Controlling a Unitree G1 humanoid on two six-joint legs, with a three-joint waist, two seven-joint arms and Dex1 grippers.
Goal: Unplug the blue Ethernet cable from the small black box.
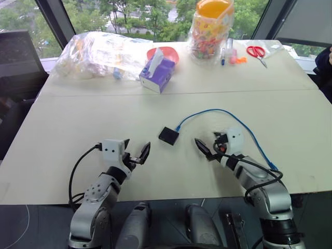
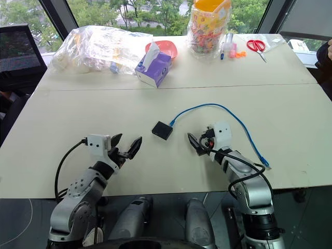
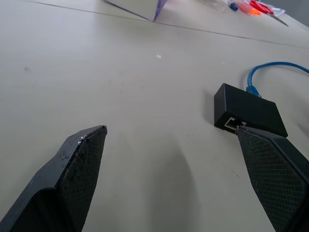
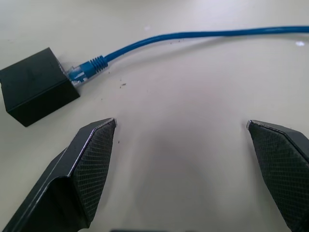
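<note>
From the head view, the small black box [image 1: 168, 135] lies flat near the middle of the pale surface [image 1: 78, 119], sitting between the two arms and a little beyond them. The blue cable [image 1: 233, 118] is plugged into the box's far-right side, arcs away, then runs back down toward the near right edge, where its free plug [image 1: 272, 166] rests. The left tool [image 1: 136, 154] hovers off to the box's left, fingers spread wide and holding nothing. The right tool [image 1: 209, 145] sits just to the box's right, also spread and empty. I'd say both are staged either side so one can steady the box while the other pulls the plug.

The purple tissue box [image 2: 153, 67], the bag [image 2: 93, 46] and the jar [image 2: 206, 23] stay well back.

Now the left wrist view: the box shows an empty port on its near face, and the cable leaves from the opposite side, pointing away from this arm. One finger [image 3: 72, 179] stands well apart from the other.

Right wrist view: here's the plug [image 4: 79, 72], seated in the box's side. Its long axis lies flat along the surface, with the cord trailing away across the view. This tool looks best placed to take it.
</note>
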